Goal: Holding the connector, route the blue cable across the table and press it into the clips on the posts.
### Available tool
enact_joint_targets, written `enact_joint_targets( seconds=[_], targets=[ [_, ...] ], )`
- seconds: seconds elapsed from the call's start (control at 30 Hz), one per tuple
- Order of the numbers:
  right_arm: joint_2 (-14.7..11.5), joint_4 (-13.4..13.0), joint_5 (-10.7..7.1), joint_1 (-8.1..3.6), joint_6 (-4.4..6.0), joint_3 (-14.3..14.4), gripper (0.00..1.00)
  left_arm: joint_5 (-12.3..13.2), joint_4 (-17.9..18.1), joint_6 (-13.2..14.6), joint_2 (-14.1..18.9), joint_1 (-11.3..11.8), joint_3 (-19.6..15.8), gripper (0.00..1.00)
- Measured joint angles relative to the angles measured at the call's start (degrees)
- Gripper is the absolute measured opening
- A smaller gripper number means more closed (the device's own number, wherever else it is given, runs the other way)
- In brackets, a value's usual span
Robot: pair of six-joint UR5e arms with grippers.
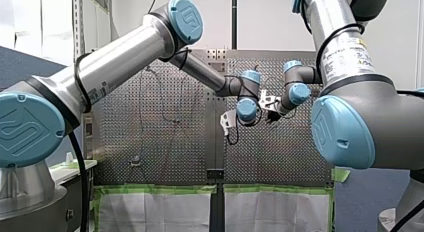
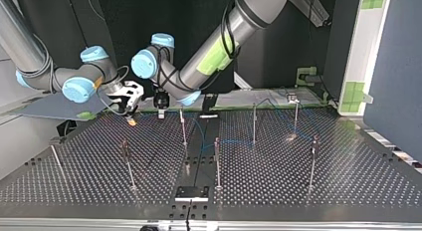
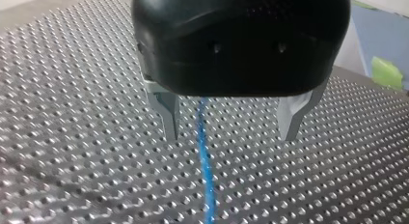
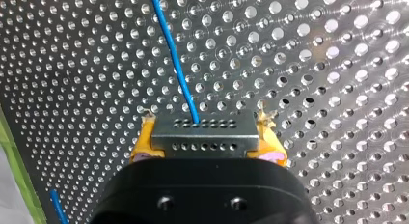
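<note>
In the right wrist view my right gripper (image 4: 205, 139) has its yellow pads (image 4: 144, 144) shut on a grey connector (image 4: 205, 132). The blue cable (image 4: 176, 60) leaves the connector and runs ahead over the perforated table. My left gripper (image 3: 231, 134) hangs open just above the table, and the blue cable (image 3: 205, 156) passes between its metal fingers (image 3: 169, 118) without touching them. In the top view my right gripper (image 2: 132, 119) and my left gripper (image 2: 160, 114) sit close together at the table's far edge. Thin posts (image 2: 182, 124) stand across the table, and the cable (image 2: 233, 140) lies among them.
More posts (image 2: 217, 159) (image 2: 313, 159) (image 2: 127, 159) stand nearer the top view's front. A black block (image 2: 191, 192) sits at the front middle edge. A white panel with green tape (image 2: 361, 66) rises at the top view's right. A second stretch of blue cable (image 4: 58, 204) lies beside my right gripper.
</note>
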Motion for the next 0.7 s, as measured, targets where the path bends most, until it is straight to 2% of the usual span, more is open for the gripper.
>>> enact_joint_targets(
  seconds=[0.3, 0.63, 0.67, 0.7],
  targets=[
    [0.0, -0.1, -0.11, 0.14, 0.09, 0.0, 0.00, -0.2, -0.7, -0.5, -2.3, 0.4, 4.2, 1.00],
    [0.0, -0.1, -0.55, 0.14, 0.16, 0.0, 0.00, -0.5, -1.4, -0.7, -2.4, 0.2, 4.7, 1.00],
    [0.0, -0.1, -0.56, 0.10, 0.16, 0.0, 0.00, -0.5, -1.5, -0.7, -2.4, 0.2, 4.7, 0.82],
    [0.0, -0.1, -0.56, 0.08, 0.16, 0.0, 0.00, -0.7, -1.5, -0.7, -2.4, 0.1, 4.7, 0.82]
  ],
)
